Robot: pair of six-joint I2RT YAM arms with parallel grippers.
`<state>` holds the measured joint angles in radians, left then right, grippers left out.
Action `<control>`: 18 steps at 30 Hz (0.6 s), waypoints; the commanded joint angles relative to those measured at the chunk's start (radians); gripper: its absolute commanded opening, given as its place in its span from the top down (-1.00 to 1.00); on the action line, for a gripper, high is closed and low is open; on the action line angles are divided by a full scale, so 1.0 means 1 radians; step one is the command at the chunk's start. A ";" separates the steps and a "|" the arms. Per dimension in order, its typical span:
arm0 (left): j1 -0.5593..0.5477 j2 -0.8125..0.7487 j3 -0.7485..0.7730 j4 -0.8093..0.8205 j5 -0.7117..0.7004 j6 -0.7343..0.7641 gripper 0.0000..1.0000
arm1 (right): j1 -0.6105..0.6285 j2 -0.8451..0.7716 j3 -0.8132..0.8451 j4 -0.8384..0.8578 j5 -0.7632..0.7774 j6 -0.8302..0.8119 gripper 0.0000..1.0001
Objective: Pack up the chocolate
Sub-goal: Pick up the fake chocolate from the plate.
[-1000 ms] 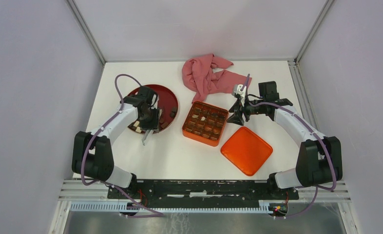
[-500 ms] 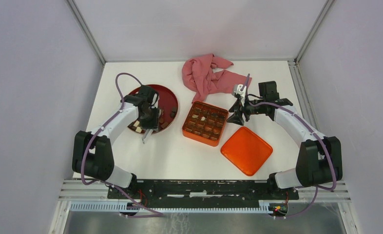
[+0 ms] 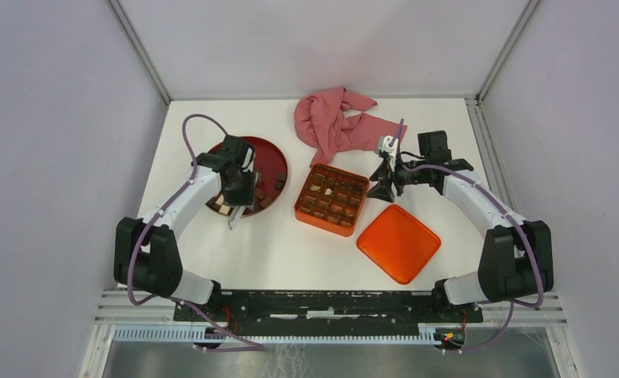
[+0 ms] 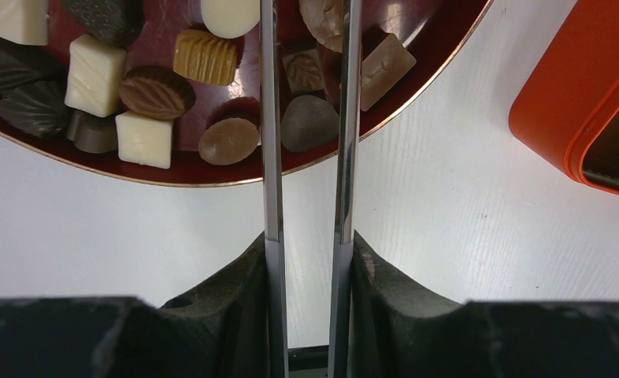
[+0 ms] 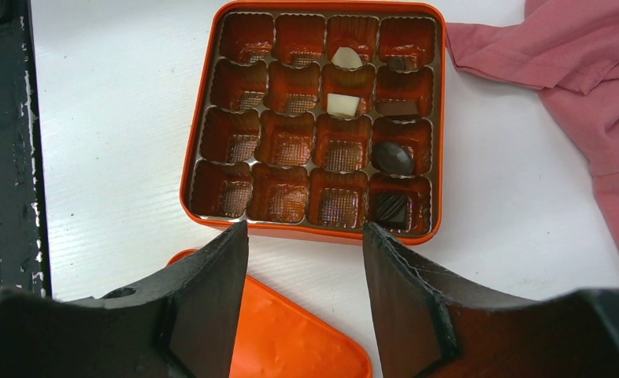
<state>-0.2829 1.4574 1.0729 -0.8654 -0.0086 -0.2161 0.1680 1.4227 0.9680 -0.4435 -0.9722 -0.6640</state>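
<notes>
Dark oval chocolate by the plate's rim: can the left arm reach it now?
Probably yes: the tweezers in the left gripper straddle the dark oval chocolate, with nothing in between.

Bright, even overhead light; shadows on the white table (image 3: 290, 252) are faint. Glare streaks the metal tweezers (image 4: 272, 118) and the dark-red plate (image 4: 436, 27); the left gripper (image 4: 309, 246), nearest the lens, is soft.

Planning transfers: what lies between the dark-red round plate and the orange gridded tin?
Bare white tabletop only, between dark-red round plate and orange gridded tin, per the left wrist view.
</notes>
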 commanded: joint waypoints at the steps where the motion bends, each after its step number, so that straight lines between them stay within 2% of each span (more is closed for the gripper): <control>1: -0.003 -0.045 0.043 0.014 -0.029 0.016 0.96 | -0.003 0.002 0.040 -0.006 -0.028 -0.022 -0.22; 11: -0.004 -0.091 0.030 0.044 -0.034 0.001 0.96 | -0.002 0.003 0.040 -0.008 -0.028 -0.022 -0.23; 15: -0.004 -0.138 -0.003 0.086 0.003 -0.010 0.96 | -0.003 0.002 0.041 -0.008 -0.028 -0.023 -0.22; 18: -0.003 -0.197 -0.043 0.137 0.098 -0.024 0.96 | -0.003 0.004 0.040 -0.008 -0.028 -0.023 -0.23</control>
<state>-0.2829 1.3510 1.0576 -0.8257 -0.0055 -0.2173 0.1680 1.4227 0.9688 -0.4438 -0.9722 -0.6685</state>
